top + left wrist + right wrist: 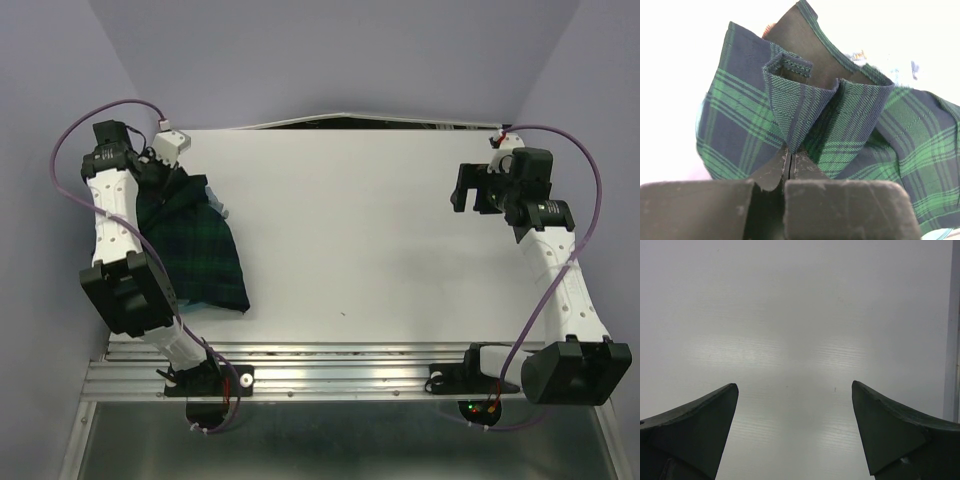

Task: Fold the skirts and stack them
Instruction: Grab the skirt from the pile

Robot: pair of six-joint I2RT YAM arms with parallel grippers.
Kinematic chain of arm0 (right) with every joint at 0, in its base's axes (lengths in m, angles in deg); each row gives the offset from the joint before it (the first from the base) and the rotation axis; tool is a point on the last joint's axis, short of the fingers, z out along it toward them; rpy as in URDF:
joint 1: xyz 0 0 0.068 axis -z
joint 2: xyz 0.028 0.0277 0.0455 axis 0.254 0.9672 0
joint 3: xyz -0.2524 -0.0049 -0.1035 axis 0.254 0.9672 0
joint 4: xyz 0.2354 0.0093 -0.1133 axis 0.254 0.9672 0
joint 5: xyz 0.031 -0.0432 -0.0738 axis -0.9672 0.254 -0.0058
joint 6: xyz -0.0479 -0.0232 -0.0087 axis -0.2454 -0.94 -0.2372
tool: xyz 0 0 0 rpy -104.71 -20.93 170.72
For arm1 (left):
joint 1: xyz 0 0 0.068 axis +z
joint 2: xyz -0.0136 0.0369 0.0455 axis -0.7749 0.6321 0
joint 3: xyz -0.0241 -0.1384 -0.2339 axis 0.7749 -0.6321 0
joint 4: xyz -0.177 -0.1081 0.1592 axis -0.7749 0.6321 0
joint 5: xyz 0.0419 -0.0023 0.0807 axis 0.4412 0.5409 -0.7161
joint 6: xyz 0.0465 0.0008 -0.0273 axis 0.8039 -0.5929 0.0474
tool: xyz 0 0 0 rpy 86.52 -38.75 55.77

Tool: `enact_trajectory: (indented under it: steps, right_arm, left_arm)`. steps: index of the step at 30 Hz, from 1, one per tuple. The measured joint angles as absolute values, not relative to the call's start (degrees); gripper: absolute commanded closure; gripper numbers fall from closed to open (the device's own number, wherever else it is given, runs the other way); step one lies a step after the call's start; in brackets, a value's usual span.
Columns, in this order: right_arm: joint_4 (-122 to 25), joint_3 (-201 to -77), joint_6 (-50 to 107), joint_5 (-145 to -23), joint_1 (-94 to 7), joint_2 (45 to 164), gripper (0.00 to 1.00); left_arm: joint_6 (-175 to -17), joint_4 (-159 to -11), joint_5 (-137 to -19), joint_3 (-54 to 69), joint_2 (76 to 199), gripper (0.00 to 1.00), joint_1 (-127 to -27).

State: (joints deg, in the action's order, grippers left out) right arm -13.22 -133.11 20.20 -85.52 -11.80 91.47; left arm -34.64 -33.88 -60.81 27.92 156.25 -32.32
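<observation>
Stretching forward, the left arm (110,215) pinches the tartan skirt (740,115) in its jaws; right jaws hover parted.

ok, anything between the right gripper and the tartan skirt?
Nothing. Only bare white table lies between the right gripper and the tartan skirt; the top external view shows it best.

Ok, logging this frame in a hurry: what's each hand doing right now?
Left hand: closed, pinching the tartan skirt.
Right hand: open, holding nothing.
</observation>
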Motion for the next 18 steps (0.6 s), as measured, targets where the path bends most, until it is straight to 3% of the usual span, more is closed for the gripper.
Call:
enact_trajectory:
  steps: [5,11,18]
  right_arm:
    - [-13.2,-133.1,20.2,-85.6,-11.8,91.5,0.0]
    - [-13.2,-133.1,20.2,-85.9,-11.8,91.5,0.0]
    - [-13.1,-133.1,19.8,-88.9,-11.8,91.5,0.0]
  left_arm:
    - [-37.1,-31.9,-58.6,34.9,156.7,1.0,-32.3]
    - [-44.2,-30.1,-52.5,52.1,156.2,1.0,-33.9]
    - [-53.7,-36.0,-48.3,55.6,147.7,1.0,-50.7]
